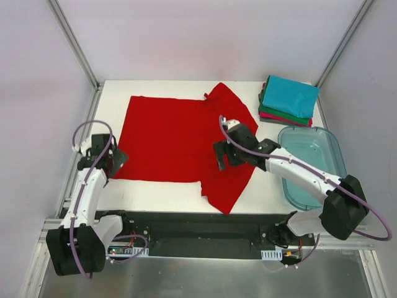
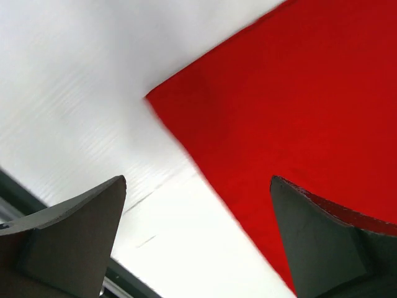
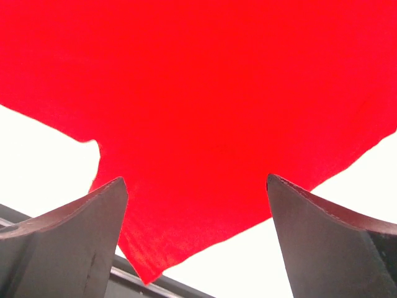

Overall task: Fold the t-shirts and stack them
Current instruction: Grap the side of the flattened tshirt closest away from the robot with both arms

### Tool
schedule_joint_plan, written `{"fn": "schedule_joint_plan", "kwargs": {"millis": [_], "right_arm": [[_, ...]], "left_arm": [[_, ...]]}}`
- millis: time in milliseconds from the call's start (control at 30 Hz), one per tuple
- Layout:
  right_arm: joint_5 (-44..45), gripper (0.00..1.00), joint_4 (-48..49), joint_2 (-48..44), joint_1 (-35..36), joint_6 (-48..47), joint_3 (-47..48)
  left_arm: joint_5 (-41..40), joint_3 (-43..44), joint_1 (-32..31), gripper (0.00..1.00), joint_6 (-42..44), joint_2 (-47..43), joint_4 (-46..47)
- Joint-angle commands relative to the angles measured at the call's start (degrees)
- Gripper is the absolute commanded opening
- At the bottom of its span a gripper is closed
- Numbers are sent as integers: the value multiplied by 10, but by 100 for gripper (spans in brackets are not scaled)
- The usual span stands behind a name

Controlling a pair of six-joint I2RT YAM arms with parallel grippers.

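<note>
Currently the red t-shirt [image 1: 167,139] lies spread flat across the middle of the white surface [image 1: 161,189]. Its body stretches to the left, and at its right end one sleeve points to the far edge and the other to the near edge.

The left end effector [image 1: 119,159] sits at the shirt's near-left corner with its jaws wide apart and nothing between them. In the left wrist view [image 2: 195,186], one finger is over bare surface and the other over red cloth [image 2: 298,124], with the shirt's edge running diagonally between them. Whether a fingertip touches the fabric cannot be told.

The right end effector [image 1: 221,158] is over the shirt beside the near sleeve. It is also spread fully open and grips nothing. Its wrist view [image 3: 197,183] shows red cloth [image 3: 205,93] filling the space between the fingers, with the sleeve tapering to a point near the left finger.

At the far right corner of the surface, close to the red shirt, stands a stack of folded tees. A teal t-shirt [image 1: 290,94] is on top, with a green t-shirt [image 1: 282,114] under it, then a crimson-pink t-shirt [image 1: 291,120], and a grey one at the bottom.

Just in front of the stack, along the right side, is a clear bluish tub [image 1: 310,155].
</note>
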Motion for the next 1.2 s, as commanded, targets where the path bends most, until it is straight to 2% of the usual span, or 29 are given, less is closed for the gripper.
{"fn": "schedule_joint_plan", "kwargs": {"millis": [0, 100, 233, 667, 800, 900, 967, 1067, 1167], "right_arm": [[-1, 96, 30, -42, 24, 33, -65], [-16, 96, 35, -53, 32, 34, -85], [-22, 96, 48, -65, 42, 36, -113], [-34, 96, 47, -106, 81, 24, -171], [-36, 96, 26, -110, 116, 15, -172], [-34, 96, 15, -106, 148, 16, -170], [-42, 96, 6, -94, 192, 2, -170], [-37, 99, -4, -65, 245, 0, -163], [-27, 94, -8, -28, 284, 0, -152]], "left_arm": [[-28, -110, 20, 98, -65, -41, 32], [29, -151, 48, 89, -52, -47, 81], [79, -170, 86, 75, -40, -3, 130], [89, -173, 102, 51, -40, 99, 208], [100, -168, 103, 31, -39, 127, 218], [106, -166, 103, 21, -36, 131, 221], [105, -167, 103, 0, -36, 122, 222], [107, -168, 103, 0, -32, 114, 223], [110, -167, 103, 0, -30, 108, 222]]}}
